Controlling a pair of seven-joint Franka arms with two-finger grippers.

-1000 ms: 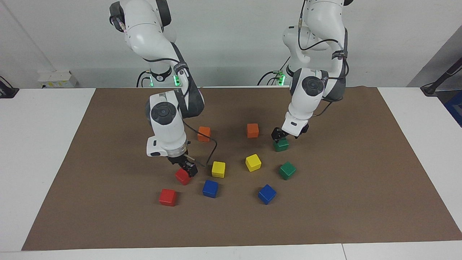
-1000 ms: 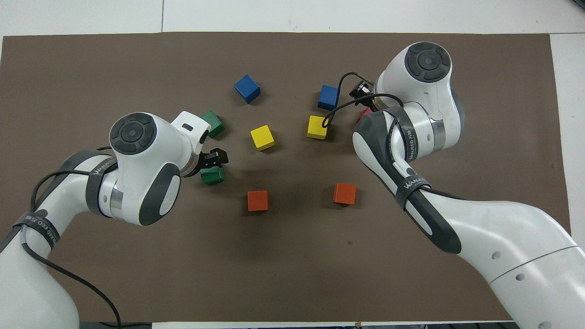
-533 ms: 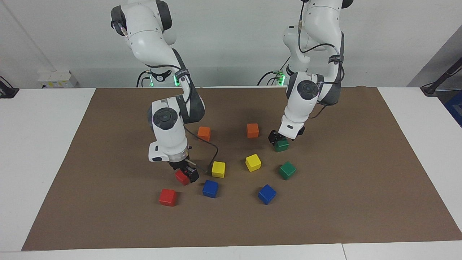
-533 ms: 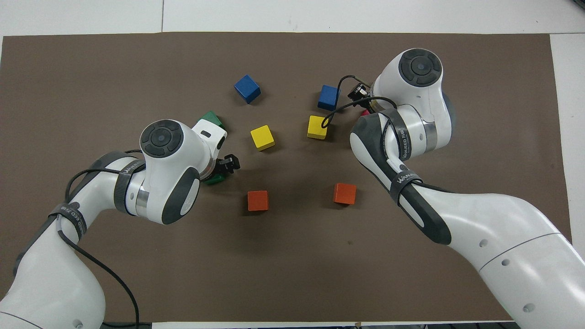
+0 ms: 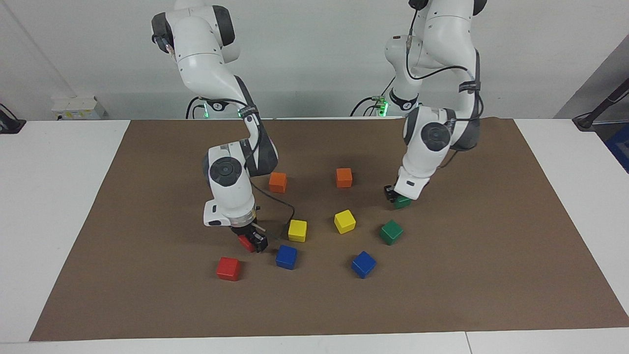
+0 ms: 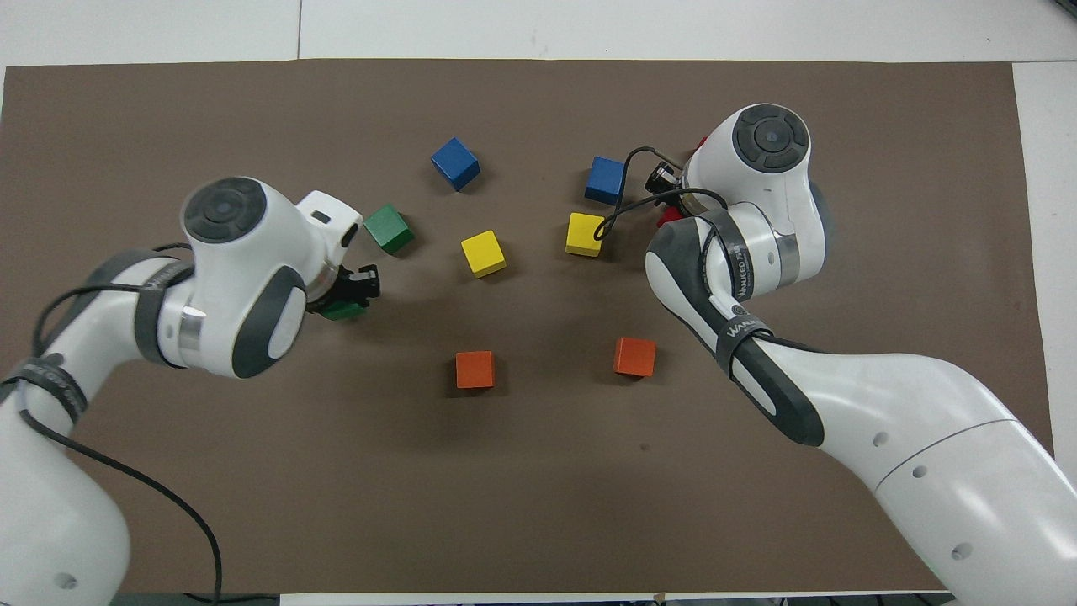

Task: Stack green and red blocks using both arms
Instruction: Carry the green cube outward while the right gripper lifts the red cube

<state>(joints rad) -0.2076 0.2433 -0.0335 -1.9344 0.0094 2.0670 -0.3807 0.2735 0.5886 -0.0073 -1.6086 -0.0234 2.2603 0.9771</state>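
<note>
My right gripper (image 5: 250,242) is closing around a red block (image 5: 243,242) on the mat, beside the second red block (image 5: 228,268) that lies farther from the robots. In the overhead view only a sliver of that red block (image 6: 669,216) shows under the right arm, and a sliver of the second red block shows just beyond the arm's head. My left gripper (image 5: 396,197) is shut on a green block (image 5: 404,201), low over the mat. The second green block (image 5: 391,232) lies farther from the robots. The overhead view shows the left gripper (image 6: 353,293), its green block (image 6: 341,310) and the free one (image 6: 389,228).
On the brown mat (image 5: 491,270) lie two orange cubes (image 5: 277,182) (image 5: 344,177), two yellow cubes (image 5: 297,230) (image 5: 345,221) and two blue cubes (image 5: 286,256) (image 5: 363,264), all between the two grippers. The nearest yellow and blue cubes sit close to the right gripper.
My left gripper has carried its green block toward the left arm's end of the table. My right gripper has come down around a red block.
</note>
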